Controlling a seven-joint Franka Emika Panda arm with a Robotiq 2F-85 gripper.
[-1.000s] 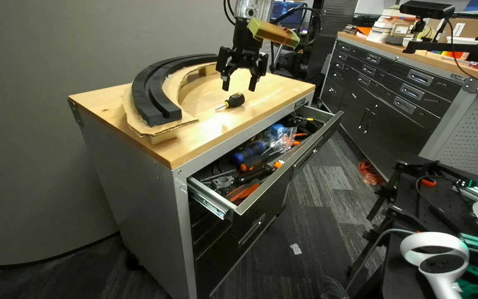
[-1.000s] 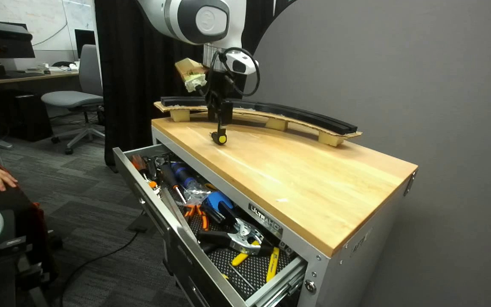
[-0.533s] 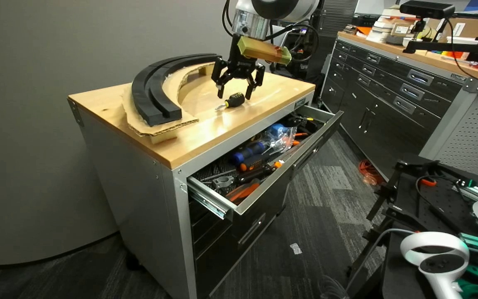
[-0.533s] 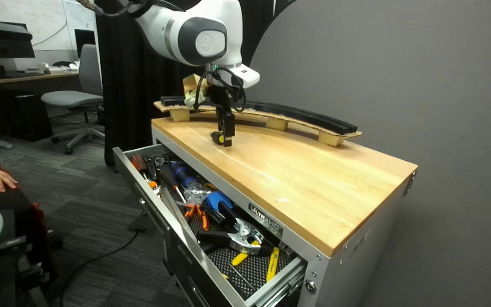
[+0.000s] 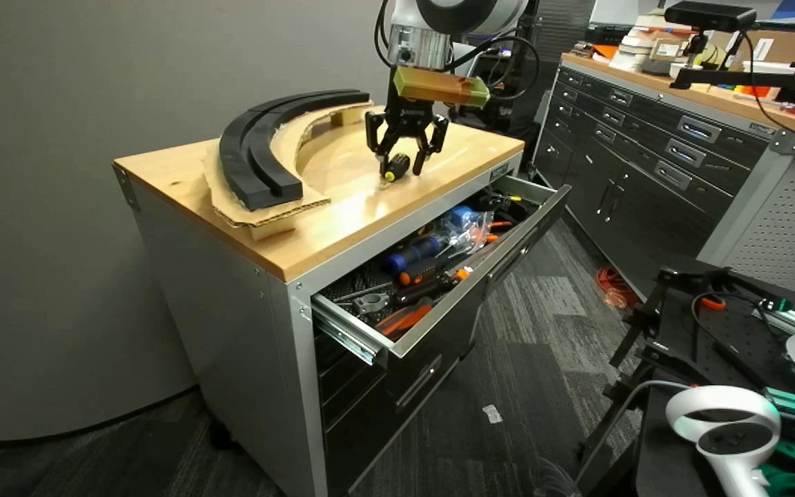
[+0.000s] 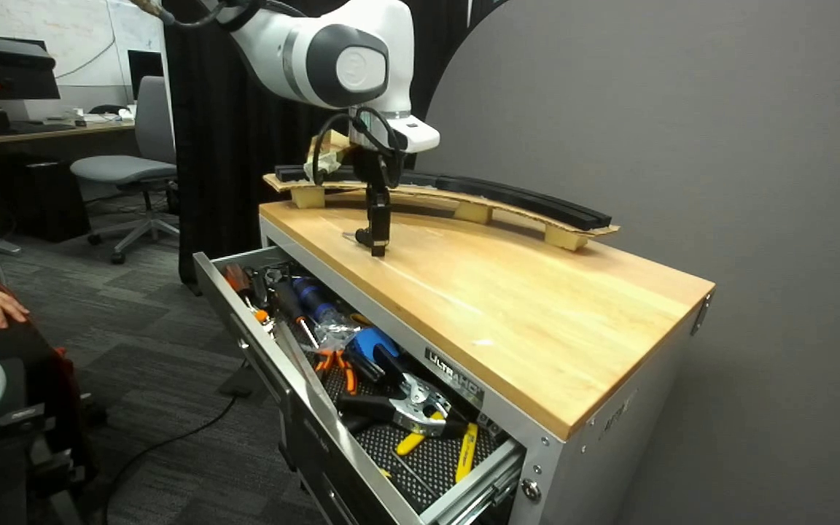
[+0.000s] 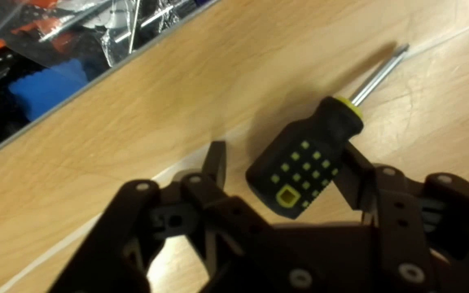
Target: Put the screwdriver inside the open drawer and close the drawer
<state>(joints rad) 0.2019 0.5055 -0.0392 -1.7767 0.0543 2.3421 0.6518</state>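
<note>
Can see the gripper (image 5: pixel 399 170) low over the wooden top (image 6: pixel 507 313), unclenched, with fingers (image 7: pixel 216 160) set apart on either side of the screwdriver (image 7: pixel 303 162). Shows in the wrist view a gap between the handle and the finger nearer the front edge (image 5: pixel 404 208); cannot tell touching from merely near at the farther finger, partly hidden by the handle. Can place the screwdriver on the wood, with its shaft reaching past the fingers, roughly along that edge. Leaves a band of wood between the nearer finger and the edge. Just past and below, drops into the drawer (image 5: pixel 453 314), pulled out, with tools (image 5: pixel 413 254) lying inside. Widens toward the end away from the shaft tip. To the rear, meets curved black pieces (image 6: pixel 537 198) on cardboard (image 5: pixel 292 143) raised on blocks (image 6: pixel 564 237), with wood showing between cardboard and fingers.
</note>
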